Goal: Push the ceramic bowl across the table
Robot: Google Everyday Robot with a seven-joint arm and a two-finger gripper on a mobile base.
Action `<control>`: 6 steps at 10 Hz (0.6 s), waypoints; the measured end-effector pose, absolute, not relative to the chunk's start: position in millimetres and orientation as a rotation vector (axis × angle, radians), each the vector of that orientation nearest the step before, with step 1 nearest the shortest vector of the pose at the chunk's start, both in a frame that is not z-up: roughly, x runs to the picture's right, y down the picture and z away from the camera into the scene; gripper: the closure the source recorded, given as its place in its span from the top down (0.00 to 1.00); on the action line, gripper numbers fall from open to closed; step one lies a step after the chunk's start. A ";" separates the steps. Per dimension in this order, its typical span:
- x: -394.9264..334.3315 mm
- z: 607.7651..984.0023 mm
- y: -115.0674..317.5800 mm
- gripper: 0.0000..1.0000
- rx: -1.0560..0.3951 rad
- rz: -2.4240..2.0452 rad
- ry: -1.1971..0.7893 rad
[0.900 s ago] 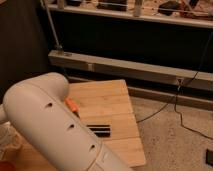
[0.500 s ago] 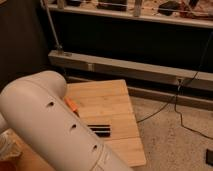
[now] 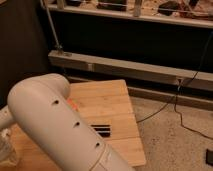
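The light wooden table (image 3: 116,102) fills the lower middle of the camera view. My arm's big white link (image 3: 52,120) crosses its left half and runs off the bottom edge. The gripper is out of view, past the frame's left edge. No ceramic bowl shows clearly. A pale rounded thing (image 3: 7,149) peeks out at the lower left edge behind the arm, and I cannot tell what it is. A small orange object (image 3: 73,104) shows just past the arm.
A flat black object (image 3: 102,130) lies on the table near its right front. Beyond the table are a metal base rail (image 3: 135,70) and a dark wall. A black cable (image 3: 176,106) runs over the speckled floor at the right, with a dark object (image 3: 209,156) near the corner.
The white arm link has shifted a little to the right, covering more of the orange object. The black and orange objects have not moved.
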State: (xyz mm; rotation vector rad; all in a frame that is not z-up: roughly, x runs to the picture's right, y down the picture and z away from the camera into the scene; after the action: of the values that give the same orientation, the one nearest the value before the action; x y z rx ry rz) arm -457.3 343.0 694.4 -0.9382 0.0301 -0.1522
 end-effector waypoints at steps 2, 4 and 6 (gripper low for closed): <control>-458.9 704.8 328.3 0.00 -0.958 -0.113 0.046; -461.2 720.7 300.3 0.00 -0.958 -0.025 0.066; -461.6 729.7 282.6 0.00 -0.953 0.029 0.073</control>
State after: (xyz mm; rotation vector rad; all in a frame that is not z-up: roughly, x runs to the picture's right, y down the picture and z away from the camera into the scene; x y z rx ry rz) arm -461.6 282.6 729.7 -0.9526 0.0734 0.0289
